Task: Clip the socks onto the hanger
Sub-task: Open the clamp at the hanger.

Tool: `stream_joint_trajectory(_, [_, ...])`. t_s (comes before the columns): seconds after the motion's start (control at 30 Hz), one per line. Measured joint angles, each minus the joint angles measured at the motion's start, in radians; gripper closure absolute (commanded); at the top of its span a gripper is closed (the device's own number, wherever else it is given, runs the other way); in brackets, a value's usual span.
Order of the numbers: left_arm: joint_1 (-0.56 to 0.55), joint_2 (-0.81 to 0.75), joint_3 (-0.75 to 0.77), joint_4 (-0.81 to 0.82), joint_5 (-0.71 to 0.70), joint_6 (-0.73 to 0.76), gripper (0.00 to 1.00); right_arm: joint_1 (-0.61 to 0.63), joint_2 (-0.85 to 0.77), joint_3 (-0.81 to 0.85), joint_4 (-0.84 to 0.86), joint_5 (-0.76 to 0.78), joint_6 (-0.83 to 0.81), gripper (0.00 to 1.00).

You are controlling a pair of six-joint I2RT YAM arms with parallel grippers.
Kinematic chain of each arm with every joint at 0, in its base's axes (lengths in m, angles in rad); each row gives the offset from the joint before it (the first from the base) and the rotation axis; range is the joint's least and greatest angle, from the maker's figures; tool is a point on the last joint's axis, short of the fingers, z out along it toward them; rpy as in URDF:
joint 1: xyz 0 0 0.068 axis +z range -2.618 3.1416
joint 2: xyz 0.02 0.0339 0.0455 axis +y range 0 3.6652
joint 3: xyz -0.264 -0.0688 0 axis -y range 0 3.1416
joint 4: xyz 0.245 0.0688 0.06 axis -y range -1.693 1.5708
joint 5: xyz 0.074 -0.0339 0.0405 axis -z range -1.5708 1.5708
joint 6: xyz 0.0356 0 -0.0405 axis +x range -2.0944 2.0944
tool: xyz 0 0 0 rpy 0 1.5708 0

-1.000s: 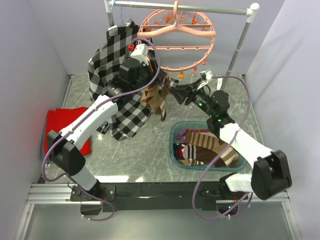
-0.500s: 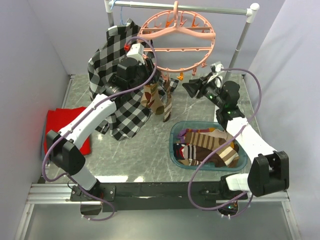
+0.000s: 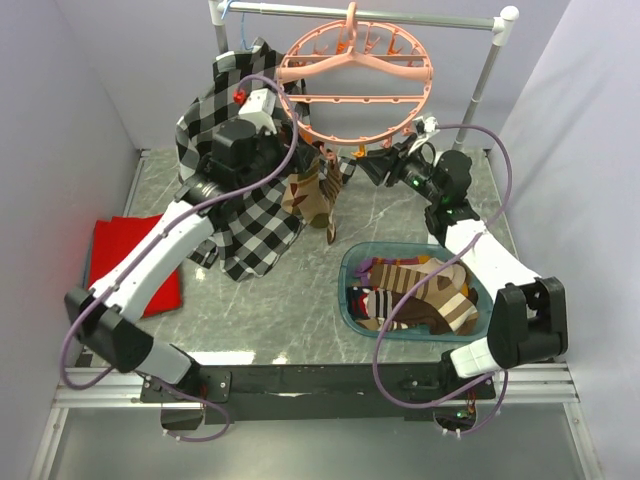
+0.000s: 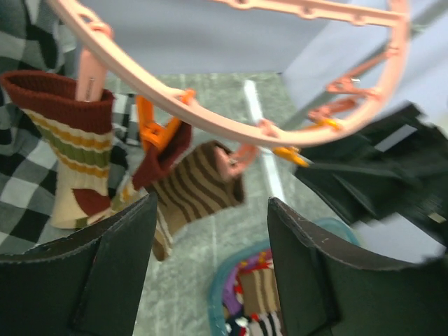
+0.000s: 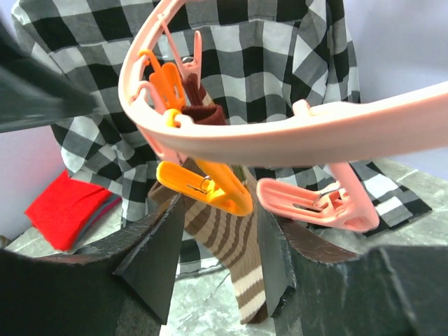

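The round pink hanger (image 3: 350, 85) hangs from the rail. Three socks (image 3: 315, 195) dangle from the clips on its near-left rim: a cream, olive and maroon striped sock (image 4: 70, 154), a dark maroon one (image 4: 164, 150) and a brown striped one (image 4: 199, 185). My left gripper (image 4: 211, 203) sits just left of them, open, with nothing between its fingers (image 4: 77, 273). My right gripper (image 5: 220, 203) is under the rim on the right, open, its tips just below an orange clip (image 5: 206, 185) and in front of the brown striped sock (image 5: 231, 238). Several more socks (image 3: 420, 295) lie in the basket.
A teal basket (image 3: 345, 290) stands on the table's right half. A black-and-white plaid shirt (image 3: 225, 130) hangs on the grey rail (image 3: 400, 15) behind my left arm. A red cloth (image 3: 130, 255) lies at the left. A pink clip (image 5: 315, 203) hangs beside the orange one.
The right arm has shifted a little at the hanger's near rim. The left gripper has drawn back left from the hung socks and opened wider.
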Motion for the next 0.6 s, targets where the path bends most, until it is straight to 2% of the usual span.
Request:
stream_joint_trajectory(0.23, [-0.079, -0.080, -0.027, 0.003, 0.033, -0.016, 0.28, 0.042, 0.011, 0.006, 0.038, 0.038, -0.003, 0.53])
stream_joint_trajectory(0.37, [-0.120, -0.076, -0.026, 0.001, 0.033, -0.020, 0.28, 0.084, 0.011, 0.006, 0.040, 0.068, -0.028, 0.58])
stream_joint_trajectory(0.6, [-0.124, -0.024, 0.018, -0.034, -0.003, -0.032, 0.30, 0.136, 0.010, 0.006, 0.035, 0.124, -0.077, 0.61])
